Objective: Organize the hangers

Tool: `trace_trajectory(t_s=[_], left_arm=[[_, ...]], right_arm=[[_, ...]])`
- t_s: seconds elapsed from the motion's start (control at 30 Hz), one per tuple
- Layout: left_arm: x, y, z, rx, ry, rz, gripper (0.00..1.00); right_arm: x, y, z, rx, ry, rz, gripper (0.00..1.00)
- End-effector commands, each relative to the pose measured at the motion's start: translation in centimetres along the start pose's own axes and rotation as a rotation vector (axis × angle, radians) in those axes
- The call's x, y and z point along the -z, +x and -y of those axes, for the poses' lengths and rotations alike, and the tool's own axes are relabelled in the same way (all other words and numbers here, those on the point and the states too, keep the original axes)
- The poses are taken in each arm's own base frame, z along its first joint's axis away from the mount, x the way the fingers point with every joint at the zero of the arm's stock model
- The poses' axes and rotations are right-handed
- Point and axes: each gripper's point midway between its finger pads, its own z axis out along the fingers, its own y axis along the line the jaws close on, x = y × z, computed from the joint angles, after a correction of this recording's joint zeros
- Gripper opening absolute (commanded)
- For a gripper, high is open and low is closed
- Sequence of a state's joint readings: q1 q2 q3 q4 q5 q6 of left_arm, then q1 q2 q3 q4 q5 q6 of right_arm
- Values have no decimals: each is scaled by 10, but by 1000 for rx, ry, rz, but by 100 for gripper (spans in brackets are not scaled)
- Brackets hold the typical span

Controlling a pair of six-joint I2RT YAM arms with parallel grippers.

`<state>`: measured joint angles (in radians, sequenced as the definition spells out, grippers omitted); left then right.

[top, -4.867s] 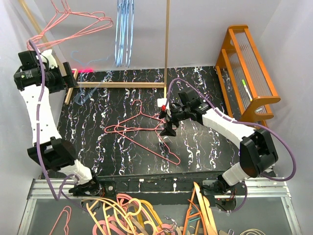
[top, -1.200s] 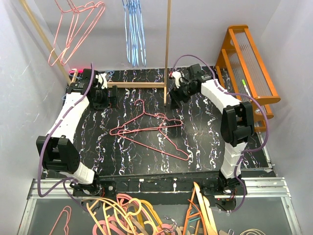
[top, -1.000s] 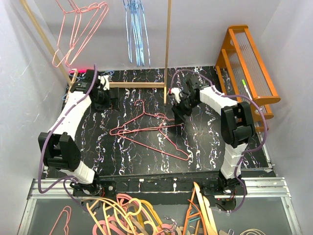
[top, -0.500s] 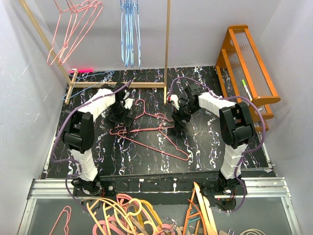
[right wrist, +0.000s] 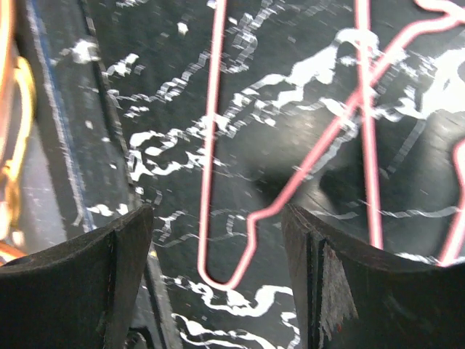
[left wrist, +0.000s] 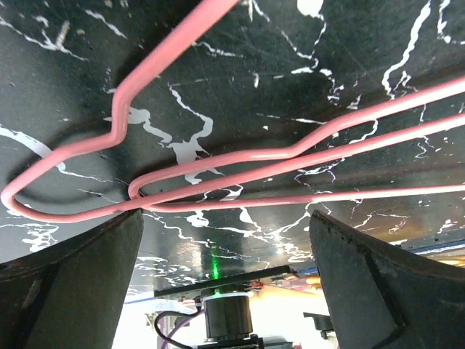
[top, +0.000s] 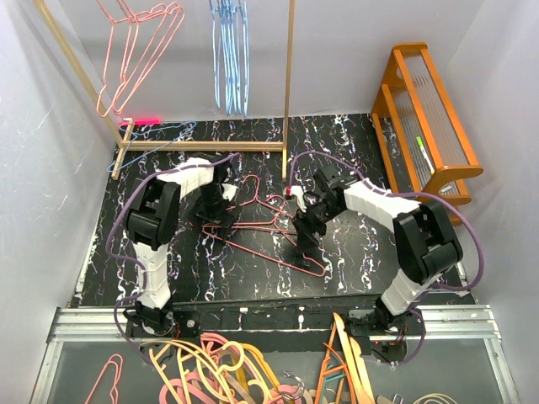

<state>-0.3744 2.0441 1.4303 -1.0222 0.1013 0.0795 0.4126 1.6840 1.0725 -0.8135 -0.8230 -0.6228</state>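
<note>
- Lying flat on the black, white-veined table [top: 244,278], two pink-red thin wire hangers [top: 268,225] overlap just in front of the pale wooden upright post [top: 289,93]. One hook curls up close to the post's foot.
- The left gripper [top: 221,220] is down over the left end of the pair, in front of the post and to its left. The right gripper [top: 305,240] is down over the right end, in front of the post and slightly to its right.
- From above, both claws hide the wire beneath them, so the jaw gaps cannot be read there.
- The left wrist view fills that in. Its dark fingers [left wrist: 65,269] stand wide apart, with the bent shoulders of both wires on the table between them and nothing clamped.
- The right wrist view shows its fingers [right wrist: 363,291] apart too. One rounded wire corner lies in the gap, not gripped, and a second wire crosses it farther out.
- Only the overhead view shows these:
  - more pink-red wire hangers [top: 135,50] hang beside a slanted wooden rod [top: 76,71] well left of the post;
  - a bunch of light-blue wire hangers [top: 229,50] hangs just left of the post.
- An orange wooden rack [top: 425,126] stands well to the right of the post.
- A heap of thick orange, pink and cream hangers [top: 219,362] lies far in front of the post, past the table's near edge.
</note>
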Motion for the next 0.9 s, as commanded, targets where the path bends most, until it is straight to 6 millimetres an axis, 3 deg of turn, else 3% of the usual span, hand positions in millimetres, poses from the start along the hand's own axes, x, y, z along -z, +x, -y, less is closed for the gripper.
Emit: trace_trajectory(t_s=[0.0, 0.13, 0.3, 0.5, 0.57, 0.67, 0.77, 0.87], left_arm=[[-10, -23, -7, 17, -25, 41, 97], [-19, -46, -15, 20, -56, 58, 97], [-23, -82, -40, 1, -176, 119, 97], [-14, -114, -79, 32, -242, 160, 97], [-8, -120, -85, 41, -236, 169, 97], [2, -125, -88, 37, -244, 187, 97], [6, -126, -90, 43, -250, 197, 97], [8, -127, -91, 51, -254, 203, 97]], right_arm=[[-9, -32, -37, -10, -68, 102, 73], [-25, -39, -60, -14, -126, 101, 73], [-34, -46, -69, -17, -148, 111, 73], [-57, -24, -77, 14, -119, 52, 73], [-59, -22, -53, 70, 17, 46, 74], [-47, -39, -16, 241, 218, 71, 79], [-27, -63, 11, 431, 346, 84, 81], [6, -87, 32, 548, 402, 121, 84]])
